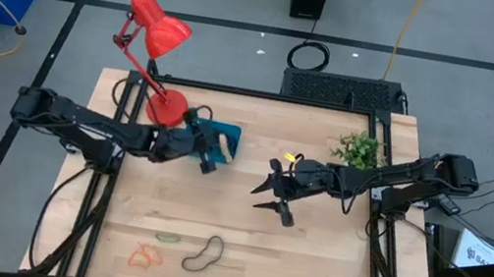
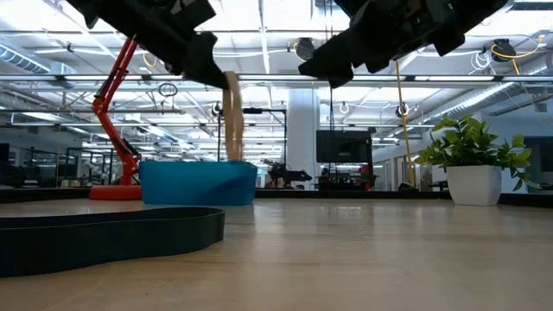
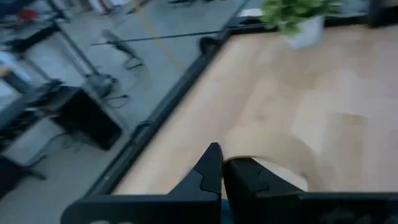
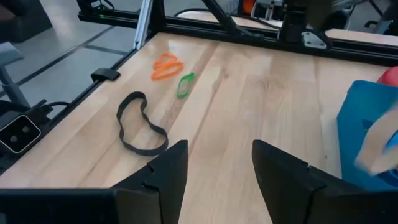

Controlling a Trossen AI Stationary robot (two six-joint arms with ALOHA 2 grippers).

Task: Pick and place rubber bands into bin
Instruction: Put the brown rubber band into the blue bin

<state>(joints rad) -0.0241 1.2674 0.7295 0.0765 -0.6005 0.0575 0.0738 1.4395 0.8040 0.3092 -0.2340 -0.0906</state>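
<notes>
The left gripper is pinching a thin, floppy tan rubber band between fingers pressed together, and the loop is hanging straight down over the small shallow teal-blue plastic bin. That bin is sitting just beside the round base of the red desk lamp, at the far side of the pale wooden table.

The right gripper is hovering above mid-table with its two dark fingers spread apart and holding nothing. Near the front edge are lying a thin black rubber band, a small green rubber band and an orange rubber band, near one another. A small potted green plant is standing near the right arm.
</notes>
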